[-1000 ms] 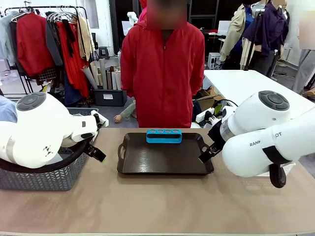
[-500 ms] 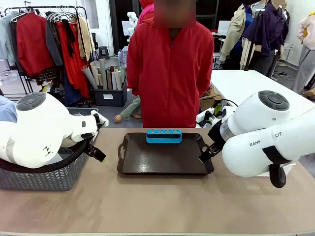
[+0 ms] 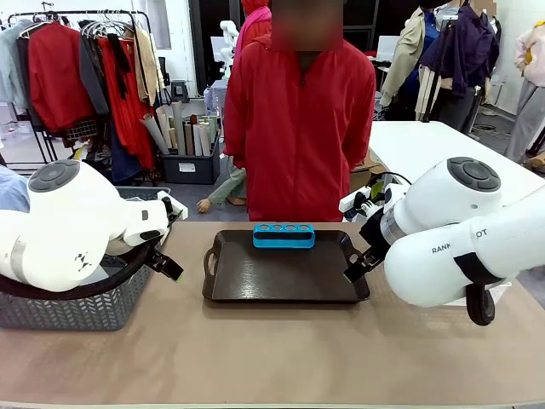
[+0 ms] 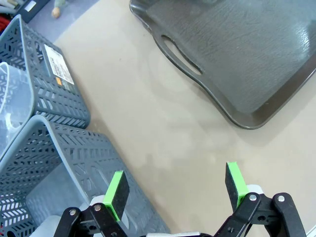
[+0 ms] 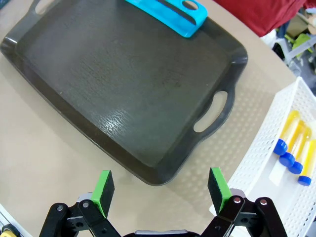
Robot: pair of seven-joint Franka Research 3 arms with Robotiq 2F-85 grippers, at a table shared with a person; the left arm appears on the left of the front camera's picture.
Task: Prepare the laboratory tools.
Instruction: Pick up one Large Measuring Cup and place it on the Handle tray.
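We see left gripper (image 4: 176,186) wide open, empty, above table (image 4: 163,123) beside grey basket (image 4: 59,158). Right gripper (image 5: 160,188) open too, empty, over dark tray (image 5: 123,84) edge. Yellow tubes (image 5: 289,131), blue caps, lie in white basket (image 5: 256,163) just beside tray.

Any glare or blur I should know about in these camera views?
Right wrist view: a bright glare patch on the dark tray near its closer rim. Left wrist view: a fainter sheen on the tray, focus sharp. Front view: even lighting, no motion blur.
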